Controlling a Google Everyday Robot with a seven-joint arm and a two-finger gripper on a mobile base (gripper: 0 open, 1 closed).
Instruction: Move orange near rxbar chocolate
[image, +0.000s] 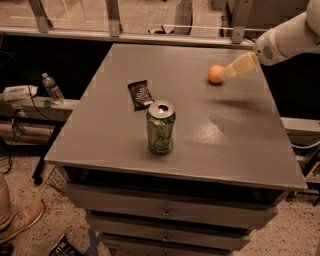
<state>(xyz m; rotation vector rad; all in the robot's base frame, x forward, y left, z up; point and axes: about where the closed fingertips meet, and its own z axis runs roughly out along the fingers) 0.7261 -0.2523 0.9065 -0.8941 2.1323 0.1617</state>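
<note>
The orange (215, 74) is small and round and sits on the grey table top (240, 130) at the back right. The rxbar chocolate (140, 94) is a flat dark wrapper lying left of centre, well to the left of the orange. My gripper (231, 71) comes in from the upper right on a white arm. Its pale fingers (241, 65) reach down to the orange's right side and overlap its edge. I cannot tell whether they touch it.
A green soda can (160, 127) stands upright near the table's middle, in front of the bar. A metal railing (150, 35) runs behind the table. A water bottle (51, 89) stands on a low shelf at the left. Drawers (165, 212) are below the top.
</note>
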